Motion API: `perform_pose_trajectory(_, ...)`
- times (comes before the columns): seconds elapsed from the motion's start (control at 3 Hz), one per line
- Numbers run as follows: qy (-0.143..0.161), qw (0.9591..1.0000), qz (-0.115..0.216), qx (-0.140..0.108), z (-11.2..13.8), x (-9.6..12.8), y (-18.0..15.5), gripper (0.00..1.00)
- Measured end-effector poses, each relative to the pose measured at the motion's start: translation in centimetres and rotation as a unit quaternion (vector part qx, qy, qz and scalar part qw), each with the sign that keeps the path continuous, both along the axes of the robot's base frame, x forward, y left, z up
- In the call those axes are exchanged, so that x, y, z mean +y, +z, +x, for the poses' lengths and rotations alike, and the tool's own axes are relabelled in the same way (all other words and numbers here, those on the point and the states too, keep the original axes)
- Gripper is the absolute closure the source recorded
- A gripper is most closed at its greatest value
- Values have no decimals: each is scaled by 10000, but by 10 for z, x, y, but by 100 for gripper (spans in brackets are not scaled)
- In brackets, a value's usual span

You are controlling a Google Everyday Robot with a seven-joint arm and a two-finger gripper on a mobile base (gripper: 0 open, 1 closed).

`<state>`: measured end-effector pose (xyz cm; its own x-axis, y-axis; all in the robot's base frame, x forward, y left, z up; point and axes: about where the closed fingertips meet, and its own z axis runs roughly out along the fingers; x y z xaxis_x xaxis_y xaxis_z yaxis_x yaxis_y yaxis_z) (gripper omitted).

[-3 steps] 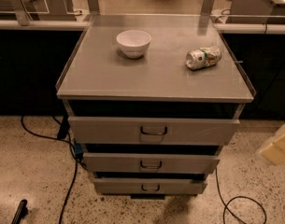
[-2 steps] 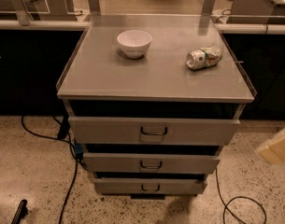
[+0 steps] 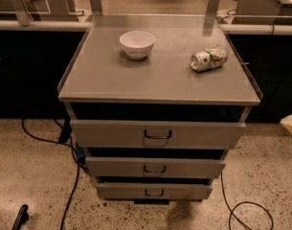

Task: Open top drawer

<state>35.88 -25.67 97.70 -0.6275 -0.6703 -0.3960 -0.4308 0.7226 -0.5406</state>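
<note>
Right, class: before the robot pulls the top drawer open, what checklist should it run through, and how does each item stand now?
1. The top drawer is picked out as the widest of three: ok.
2. Its handle is in plain sight with nothing in front: ok.
3. The bowl and can sit back from the front edge: ok, though the can lies on its side and might roll.
4. The cables lie to the sides, not before the drawers: ok.
5. The pincer is lined up with the handle: cannot tell. It is not in view; only a pale shape shows at the right edge.
</note>
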Motion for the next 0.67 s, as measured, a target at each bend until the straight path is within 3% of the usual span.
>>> perform_pose_trajectory(0.33, -59, 9964, 850, 25, 28, 26, -56, 89)
perform_pose_trajectory(0.67, 118, 9845, 1743, 164, 64, 62, -113, 100)
